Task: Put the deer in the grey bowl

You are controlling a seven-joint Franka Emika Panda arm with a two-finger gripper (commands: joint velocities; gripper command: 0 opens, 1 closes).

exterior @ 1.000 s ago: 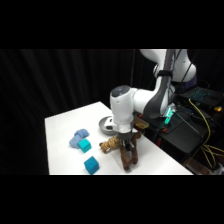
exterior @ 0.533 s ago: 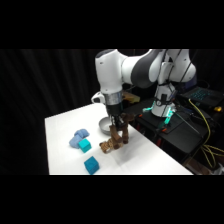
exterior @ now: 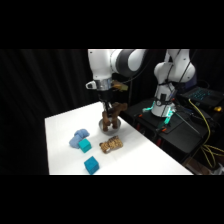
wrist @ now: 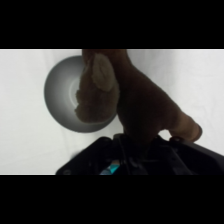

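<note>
The white table (exterior: 150, 155) carries a grey bowl (wrist: 62, 102), two teal blocks (exterior: 91, 164), a blue plush (exterior: 78, 138) and a tan spotted plush (exterior: 111, 144).

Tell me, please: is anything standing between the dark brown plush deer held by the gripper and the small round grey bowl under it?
Nothing visible does. The dark brown plush deer hangs from the gripper directly over the small round grey bowl, and the bowl's bare inside shows no other object. The tan spotted plush and teal blocks lie aside on the white table.

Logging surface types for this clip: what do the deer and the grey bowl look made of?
The deer: seemingly soft plush fabric, dark brown and matte, hanging limp with a fuzzy outline. The grey bowl: probably metal, though glazed or plastic is possible; smooth grey surface with a soft sheen inside.
</note>
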